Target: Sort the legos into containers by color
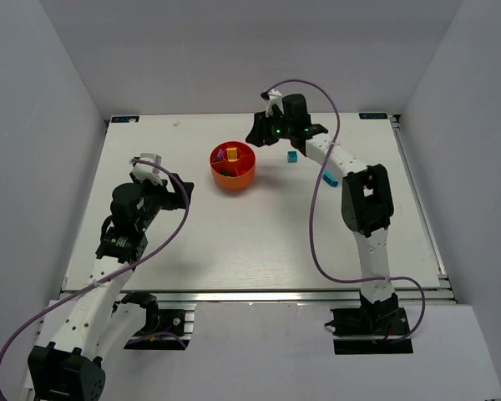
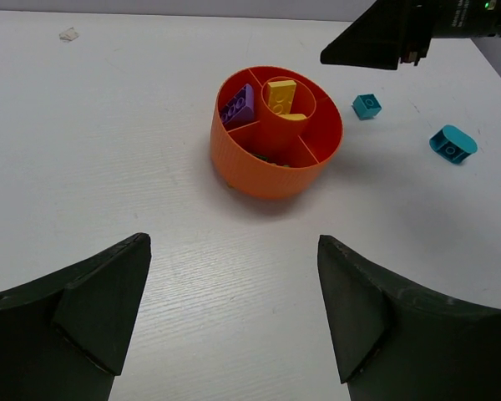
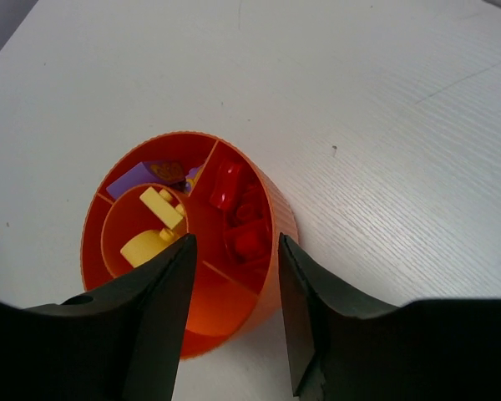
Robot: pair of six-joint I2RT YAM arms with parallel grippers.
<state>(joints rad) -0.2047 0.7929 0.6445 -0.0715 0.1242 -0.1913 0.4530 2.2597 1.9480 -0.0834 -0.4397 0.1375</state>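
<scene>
Hovering above the red wedge of the bowl (image 3: pixel 271 209), the right gripper (image 3: pixel 234 251) holds its fingers apart, empty. The left gripper (image 2: pixel 232 242), fingers wide apart, hangs near the bowl. A cyan cube (image 2: pixel 366 105) and a cyan brick (image 2: pixel 452 143) lie right of the bowl on the worktop (image 1: pixel 234 242). Swinging toward them low risks clipping the rim and spilling its contents.

Bright, even light from overhead fills all 3 views and leaves the white surface (image 1: pixel 259 234) matte. Soft grey shadows spread across it in the top view; the bowl (image 2: pixel 275 159) casts a faint one on its near side. The left gripper (image 2: pixel 232 242) and right gripper (image 3: pixel 235 242) loom dark and slightly soft up close
</scene>
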